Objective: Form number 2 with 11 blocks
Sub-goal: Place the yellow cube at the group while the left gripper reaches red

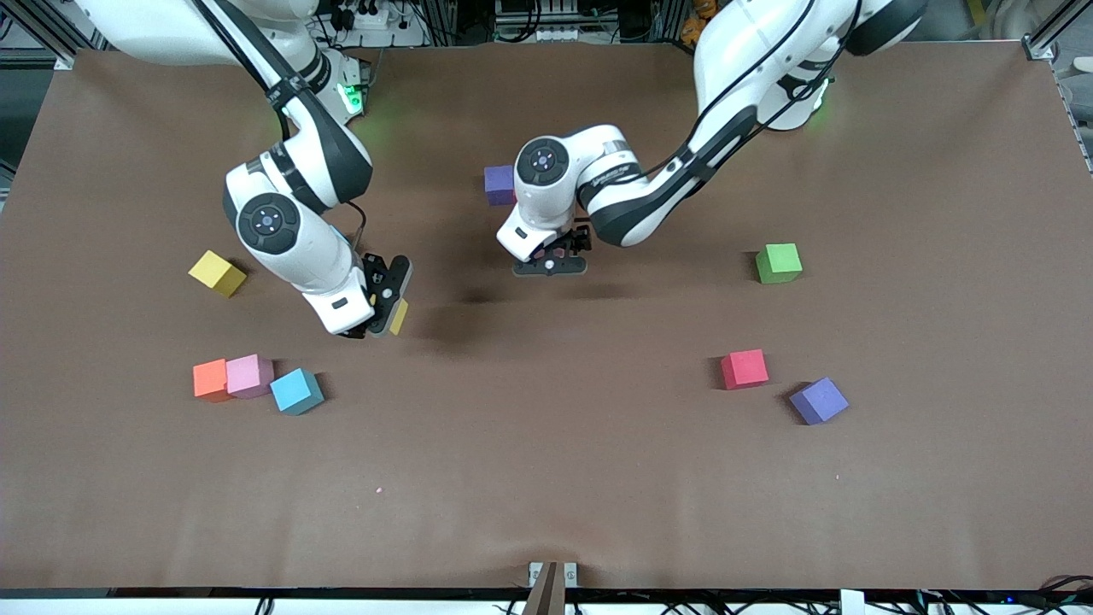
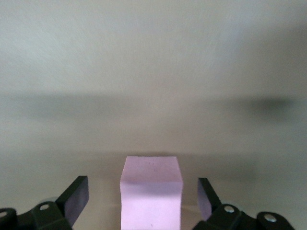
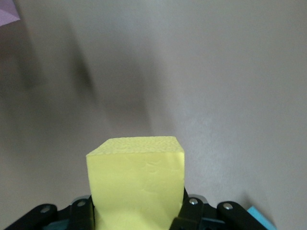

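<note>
Nearest the front camera, a purple block (image 1: pixel 818 401) and a red block (image 1: pixel 744 369) lay toward the left arm's end of the surface (image 1: pixel 546 478). Toward the right arm's end, a blue block (image 1: pixel 296 391), a pink block (image 1: pixel 249 375) and an orange block (image 1: pixel 210 379) sat huddled together. All of them looked like stock not yet used.

Farther in, the right gripper (image 1: pixel 388 320) hung over bare surface, clamped on a yellow cube (image 3: pixel 136 182). It was held square between the pads, probably so it could be set down flush against a neighbour. A loose yellow block (image 1: pixel 217 272) lay farther back toward the right arm's end, and a green block (image 1: pixel 778 262) toward the left arm's end.

The left gripper (image 1: pixel 551 266) stood low over the middle of the surface. Its fingers (image 2: pixel 76 199) were spread wide on either side of a second pink block (image 2: pixel 151 191) without touching it. That block seemed to rest on the surface by itself. A second purple block (image 1: pixel 499 184) lay just beside that arm and farther from the camera. These two and a red block against the purple one were likely part of the number 2, which was already begun.
</note>
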